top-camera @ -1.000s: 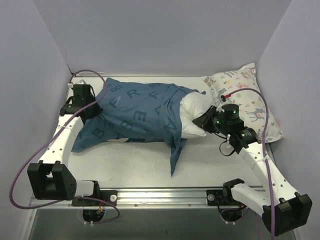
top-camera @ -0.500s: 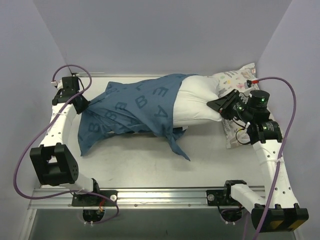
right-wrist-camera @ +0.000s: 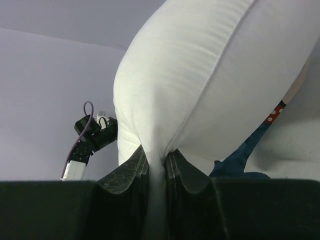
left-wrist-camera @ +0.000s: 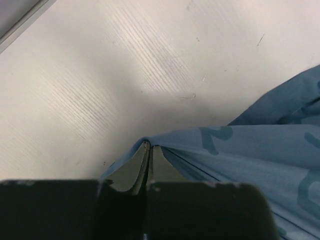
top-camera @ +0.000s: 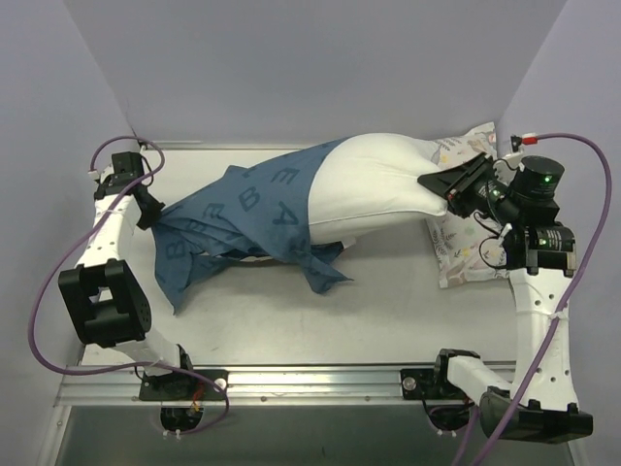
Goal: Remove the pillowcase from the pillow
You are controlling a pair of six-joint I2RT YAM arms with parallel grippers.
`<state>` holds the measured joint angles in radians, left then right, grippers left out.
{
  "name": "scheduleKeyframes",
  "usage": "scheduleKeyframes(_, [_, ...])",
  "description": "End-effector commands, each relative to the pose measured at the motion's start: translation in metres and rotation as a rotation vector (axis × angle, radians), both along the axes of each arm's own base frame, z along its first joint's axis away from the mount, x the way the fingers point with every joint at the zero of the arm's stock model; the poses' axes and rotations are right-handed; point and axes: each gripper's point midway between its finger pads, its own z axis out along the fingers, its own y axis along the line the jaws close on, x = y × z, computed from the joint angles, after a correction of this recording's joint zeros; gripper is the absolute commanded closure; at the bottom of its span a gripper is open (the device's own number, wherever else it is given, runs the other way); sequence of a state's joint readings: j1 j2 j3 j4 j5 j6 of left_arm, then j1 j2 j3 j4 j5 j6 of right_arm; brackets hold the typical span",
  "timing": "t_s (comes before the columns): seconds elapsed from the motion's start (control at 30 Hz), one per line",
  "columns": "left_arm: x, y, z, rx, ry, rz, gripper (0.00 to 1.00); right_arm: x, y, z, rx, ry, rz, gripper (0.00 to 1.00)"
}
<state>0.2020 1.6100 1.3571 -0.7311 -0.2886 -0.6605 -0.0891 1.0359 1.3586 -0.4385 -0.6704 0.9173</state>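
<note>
Slippage is the main risk. The left claw (top-camera: 147, 204) is pinched fully shut on only a thin fold at one end of the pillowcase (top-camera: 247, 209). The right claw (top-camera: 449, 184) is clamped on a narrow pinch of the pillow (top-camera: 374, 180). About half the pillow sits bare next to the right claw, and the rest lies inside the cover reaching toward the left claw. A hard pull could free either pinch, or drag the printed pillow (top-camera: 456, 257) beneath the right claw. Only the left wrist view shows how little cloth is caught. The overhead view shows the cover bunching on the surface (top-camera: 388, 301).
</note>
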Motion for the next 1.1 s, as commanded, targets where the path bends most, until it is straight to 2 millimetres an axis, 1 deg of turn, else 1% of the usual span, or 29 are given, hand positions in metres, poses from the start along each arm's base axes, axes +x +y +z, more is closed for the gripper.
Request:
scheduleKeyframes(0.0, [-0.016,0.084,0.009,0.234,0.026,0.243,1.00,0.007,-0.036,0.099,-0.030,-0.324,-0.172,1.00])
scheduleKeyframes(0.03, [-0.017,0.085,0.006,0.234,0.033,0.253,1.00,0.008,-0.040,0.102,-0.028,-0.327,-0.183,1.00])
scheduleKeyframes(0.07, [-0.019,0.085,0.004,0.234,0.040,0.253,1.00,0.005,-0.041,0.111,-0.026,-0.343,-0.187,1.00])
scheduleKeyframes(0.1, [-0.020,0.085,0.003,0.238,0.044,0.257,1.00,0.005,-0.044,0.115,-0.020,-0.346,-0.194,1.00])
scheduleKeyframes(0.13, [-0.020,0.086,0.002,0.238,0.044,0.265,1.00,0.007,-0.052,0.120,-0.007,-0.345,-0.216,1.00])
scheduleKeyframes(0.17, [-0.021,0.086,0.003,0.238,0.045,0.265,1.00,0.006,-0.054,0.125,-0.001,-0.352,-0.217,1.00])
scheduleKeyframes(0.2, [-0.020,0.086,0.003,0.240,0.046,0.267,1.00,0.002,-0.057,0.138,0.000,-0.381,-0.225,1.00])
scheduleKeyframes(0.23, [-0.020,0.086,0.004,0.240,0.045,0.271,1.00,0.002,-0.060,0.143,0.013,-0.383,-0.236,1.00])
scheduleKeyframes(0.27, [-0.020,0.086,0.004,0.236,0.045,0.270,1.00,0.003,-0.068,0.148,0.015,-0.390,-0.262,1.00])
scheduleKeyframes(0.3, [-0.019,0.085,0.006,0.233,0.040,0.268,1.00,-0.003,-0.068,0.164,0.014,-0.424,-0.260,1.00])
scheduleKeyframes(0.37, [-0.020,0.085,0.008,0.233,0.035,0.276,1.00,0.002,-0.080,0.174,0.031,-0.427,-0.289,1.00])
scheduleKeyframes(0.43, [-0.020,0.087,0.012,0.243,0.029,0.283,1.00,-0.001,-0.089,0.185,0.032,-0.447,-0.313,1.00])
scheduleKeyframes(0.47, [-0.021,0.087,0.011,0.239,0.034,0.285,1.00,-0.002,-0.094,0.188,0.043,-0.447,-0.329,1.00])
scheduleKeyframes(0.5, [-0.018,0.086,0.012,0.231,0.025,0.280,1.00,-0.004,-0.102,0.193,0.041,-0.456,-0.354,1.00])
scheduleKeyframes(0.57, [-0.010,0.078,0.016,0.204,0.000,0.251,1.00,-0.002,-0.096,0.196,0.055,-0.456,-0.303,1.00])
scheduleKeyframes(0.6, [-0.007,0.070,0.019,0.200,-0.012,0.230,1.00,0.000,-0.084,0.194,0.062,-0.459,-0.253,1.00])
scheduleKeyframes(0.67, [-0.003,0.058,0.018,0.185,-0.023,0.182,1.00,0.009,-0.072,0.172,0.054,-0.421,-0.223,1.00])
scheduleKeyframes(0.7, [-0.002,0.052,0.020,0.184,-0.034,0.163,1.00,0.009,-0.048,0.156,0.011,-0.400,-0.146,1.00])
scheduleKeyframes(0.73, [0.000,0.044,0.019,0.187,-0.035,0.128,1.00,0.011,-0.043,0.145,-0.019,-0.383,-0.159,1.00])
scheduleKeyframes(0.77, [-0.002,0.040,0.014,0.186,-0.030,0.118,1.00,0.021,-0.035,0.111,-0.045,-0.312,-0.141,1.00])
scheduleKeyframes(0.8, [-0.004,0.035,0.016,0.177,-0.048,0.104,1.00,0.022,-0.024,0.092,-0.093,-0.293,-0.107,1.00])
scheduleKeyframes(0.83, [-0.004,0.033,0.017,0.176,-0.057,0.086,1.00,0.021,0.000,0.073,-0.117,-0.266,-0.041,1.00])
scheduleKeyframes(0.87, [-0.005,0.029,0.012,0.168,-0.065,0.066,1.00,0.027,0.005,0.042,-0.150,-0.205,-0.039,1.00])
scheduleKeyframes(0.9, [-0.006,0.027,0.021,0.170,-0.091,0.049,1.00,0.029,0.011,0.022,-0.177,-0.164,-0.024,1.00])
scheduleKeyframes(0.93, [-0.007,0.026,0.025,0.179,-0.096,0.031,1.00,0.027,0.025,0.005,-0.228,-0.156,0.030,0.95])
scheduleKeyframes(0.97, [-0.005,0.025,0.033,0.183,-0.120,0.016,1.00,0.031,0.021,-0.011,-0.277,-0.123,-0.002,0.74])
scheduleKeyframes(1.0, [-0.002,0.019,0.045,0.172,-0.159,-0.018,1.00,0.032,0.022,-0.033,-0.319,-0.088,0.009,0.63])
scheduleKeyframes(1.03, [-0.002,0.018,0.053,0.185,-0.168,-0.045,0.99,0.034,0.028,-0.046,-0.375,-0.079,0.046,0.42])
scheduleKeyframes(1.07, [0.000,0.014,0.062,0.189,-0.185,-0.064,0.86,0.034,0.030,-0.060,-0.408,-0.049,0.067,0.33])
